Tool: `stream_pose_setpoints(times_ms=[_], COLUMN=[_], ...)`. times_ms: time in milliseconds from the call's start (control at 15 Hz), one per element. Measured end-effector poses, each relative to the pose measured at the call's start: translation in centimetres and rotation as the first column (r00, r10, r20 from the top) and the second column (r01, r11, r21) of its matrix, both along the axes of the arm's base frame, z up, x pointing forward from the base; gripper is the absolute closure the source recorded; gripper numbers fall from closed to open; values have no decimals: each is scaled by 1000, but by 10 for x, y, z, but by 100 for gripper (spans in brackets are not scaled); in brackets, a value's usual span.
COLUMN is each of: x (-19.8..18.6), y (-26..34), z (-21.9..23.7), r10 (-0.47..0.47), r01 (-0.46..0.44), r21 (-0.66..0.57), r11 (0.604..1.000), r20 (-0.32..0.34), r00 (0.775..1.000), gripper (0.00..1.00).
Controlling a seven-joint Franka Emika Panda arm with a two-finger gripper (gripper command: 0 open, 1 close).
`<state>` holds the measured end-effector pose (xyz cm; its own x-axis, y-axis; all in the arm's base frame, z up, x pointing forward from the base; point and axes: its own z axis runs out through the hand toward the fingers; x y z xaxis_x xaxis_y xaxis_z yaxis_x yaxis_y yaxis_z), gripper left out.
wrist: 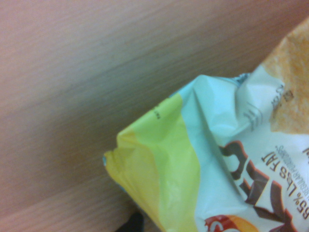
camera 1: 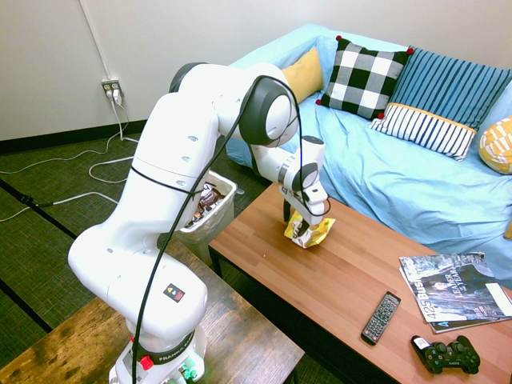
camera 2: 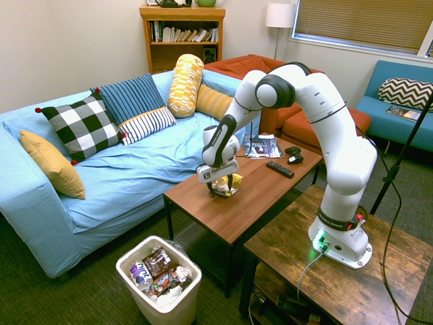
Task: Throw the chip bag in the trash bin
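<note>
- The white arm's gripper (camera 2: 221,191) reaches down over the coffee table (camera 1: 360,276), its two fingers spread wide, one on each side of the chip bag (camera 1: 320,231); I'd say it has no grip on it.
- The bag lies on the tabletop, towards the end nearest the trash bin (camera 2: 193,271) (somebody here likes their snacks, judging by the wrappers (camera 2: 161,272) inside).
- What could go wrong, to my eye: thin, crumpled foil may fold or slide out if the fingers close on only a loose edge.
- Closing too high might catch just the puffed top, and the bag could slip during the carry.
- The bin stands on the floor past the table's end and looks rather full, so a bag let go near the rim might tumble off.
- The bag's printed face points mostly up, towards the wrist camera.
- Its long axis seems to run roughly across the table, towards the sofa (camera 1: 360,168), though the crumpling leaves me unsure.
</note>
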<state>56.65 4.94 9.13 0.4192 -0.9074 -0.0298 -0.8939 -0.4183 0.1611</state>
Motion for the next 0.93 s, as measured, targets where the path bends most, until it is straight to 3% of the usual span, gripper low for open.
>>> stream_pose_setpoints(times_ms=[933], x=[-2], y=[-11], z=[-7], r10=[1], r01=[-1], r21=[15], r11=[1000], r20=[7], r00=[1000], gripper=[100])
